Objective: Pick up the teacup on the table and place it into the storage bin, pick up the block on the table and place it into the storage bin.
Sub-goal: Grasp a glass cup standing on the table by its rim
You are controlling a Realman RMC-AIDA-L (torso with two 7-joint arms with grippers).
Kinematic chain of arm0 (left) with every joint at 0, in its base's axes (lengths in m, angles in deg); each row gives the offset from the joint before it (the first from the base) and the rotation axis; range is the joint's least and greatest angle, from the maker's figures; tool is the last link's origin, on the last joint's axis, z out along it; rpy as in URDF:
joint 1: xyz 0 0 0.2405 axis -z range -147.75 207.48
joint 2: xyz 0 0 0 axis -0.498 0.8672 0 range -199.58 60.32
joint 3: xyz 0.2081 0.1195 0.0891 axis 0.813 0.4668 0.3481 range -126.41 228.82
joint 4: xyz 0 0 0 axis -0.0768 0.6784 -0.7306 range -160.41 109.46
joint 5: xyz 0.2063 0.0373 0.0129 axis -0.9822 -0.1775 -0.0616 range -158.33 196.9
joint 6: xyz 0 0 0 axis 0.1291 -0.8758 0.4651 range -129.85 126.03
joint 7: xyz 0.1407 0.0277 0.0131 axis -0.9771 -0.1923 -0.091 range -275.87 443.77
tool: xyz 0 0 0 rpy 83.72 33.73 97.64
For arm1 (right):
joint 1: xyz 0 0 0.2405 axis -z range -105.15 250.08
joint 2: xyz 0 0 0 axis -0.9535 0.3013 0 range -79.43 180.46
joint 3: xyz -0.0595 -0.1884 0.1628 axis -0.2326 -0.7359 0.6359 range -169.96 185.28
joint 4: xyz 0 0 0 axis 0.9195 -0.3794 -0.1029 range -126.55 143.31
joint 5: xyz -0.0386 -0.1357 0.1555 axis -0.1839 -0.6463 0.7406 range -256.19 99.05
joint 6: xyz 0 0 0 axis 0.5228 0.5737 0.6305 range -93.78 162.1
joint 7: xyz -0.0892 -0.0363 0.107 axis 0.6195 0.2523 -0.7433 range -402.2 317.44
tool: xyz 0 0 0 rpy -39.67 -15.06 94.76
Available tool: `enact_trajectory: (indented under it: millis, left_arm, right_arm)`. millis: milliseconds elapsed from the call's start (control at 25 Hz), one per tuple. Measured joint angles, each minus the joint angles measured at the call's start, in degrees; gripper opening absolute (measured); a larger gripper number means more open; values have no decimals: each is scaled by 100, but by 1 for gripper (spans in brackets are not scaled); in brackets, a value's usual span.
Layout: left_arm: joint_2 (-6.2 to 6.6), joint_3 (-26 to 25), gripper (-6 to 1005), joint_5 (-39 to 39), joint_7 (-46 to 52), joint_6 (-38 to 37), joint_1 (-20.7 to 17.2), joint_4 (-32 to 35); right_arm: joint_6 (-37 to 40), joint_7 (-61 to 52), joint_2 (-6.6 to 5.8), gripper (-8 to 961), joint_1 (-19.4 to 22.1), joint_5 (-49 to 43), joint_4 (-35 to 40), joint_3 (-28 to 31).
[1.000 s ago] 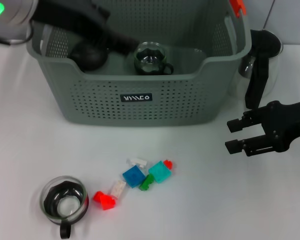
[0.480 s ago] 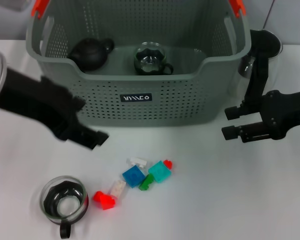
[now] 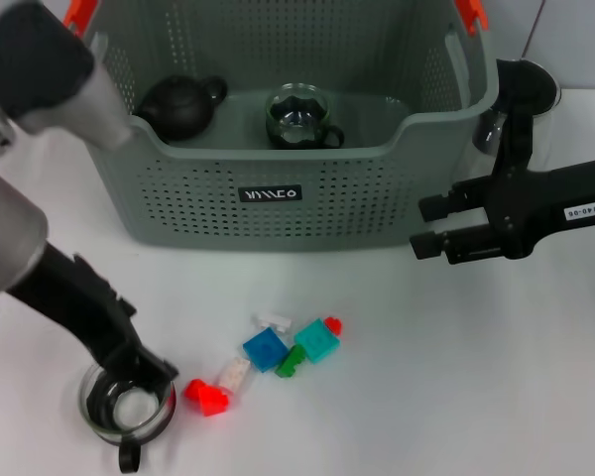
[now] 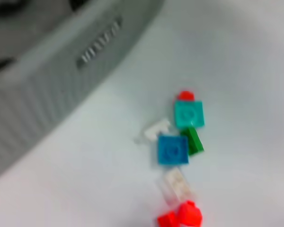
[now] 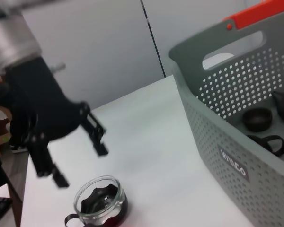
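Teacup of clear glass with a dark inner ring and a black handle sits at the near left of the white bench, and the left claw hangs right over its rim with fingers spread wide, as the right wrist view shows. The step in hand looks like the grasp of this cup. To do it well, I would bring the fingers down astride one wall of the glass, away from the handle, close gently since glass is slick, and lift straight up before swinging toward the bin.

Just right of the cup lies a scatter of blocks: red, clear, blue, green, teal and white, some touching. They want a separate pick afterwards.

Behind them stands the storage bin, grey-green and perforated, already holding a black teapot and another glass cup. Its small black label carries white letters I cannot read with confidence.

Farther right, the right claw hovers beside the bin's corner, its fingers apart and empty, in front of a glass pitcher with a black handle.
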Motion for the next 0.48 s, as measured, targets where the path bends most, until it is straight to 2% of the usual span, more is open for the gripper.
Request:
enact_trajectory:
  millis: [240,480]
  left_arm:
    - [-8,271,873,-61,60,189,89,-883]
    - [-5,464,873,-68,143,324,137,-1258]
  right_arm:
    - [-96,-1,10,644,-39,0,-6,-1]
    - [-124,-1,7,644,-40,-1,-8,-2]
